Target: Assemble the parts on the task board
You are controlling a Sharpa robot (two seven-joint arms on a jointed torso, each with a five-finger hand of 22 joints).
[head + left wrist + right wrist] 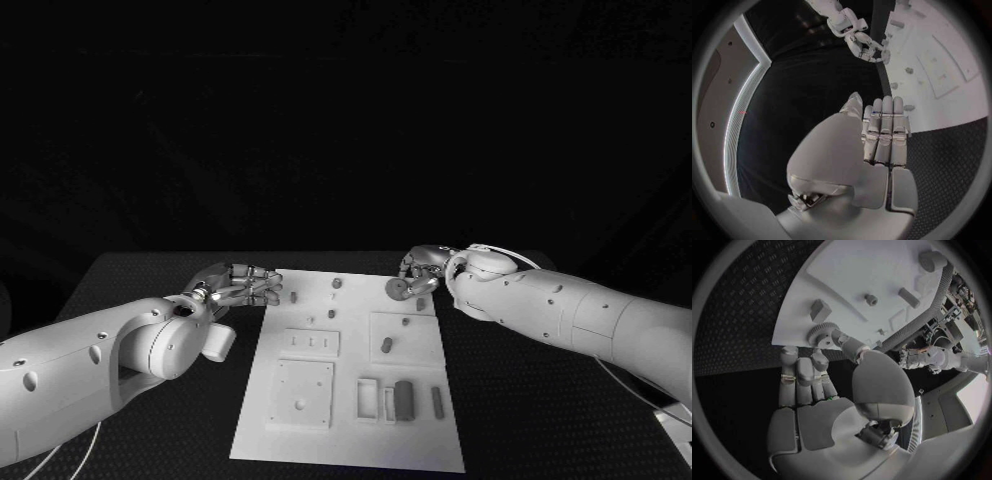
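The white task board [353, 440] lies in the middle of the table. My right hand [424, 268] is down at the board's far right corner and pinches a small toothed gear [400, 289] between thumb and a finger. The right wrist view shows the gear [820, 334] at the thumb tip, down at the board [861, 275]. My left hand [238, 285] is at the board's far left corner, fingers straight and side by side [882, 132], holding nothing. A small part [909, 107] lies on the board just past its fingertips.
Several small parts lie on the board, among them a peg [293, 297], an oval piece [385, 347] and a dark block [404, 398]. Two square recessed plates [304, 393] sit on the board, one on each half. Black table surrounds the board.
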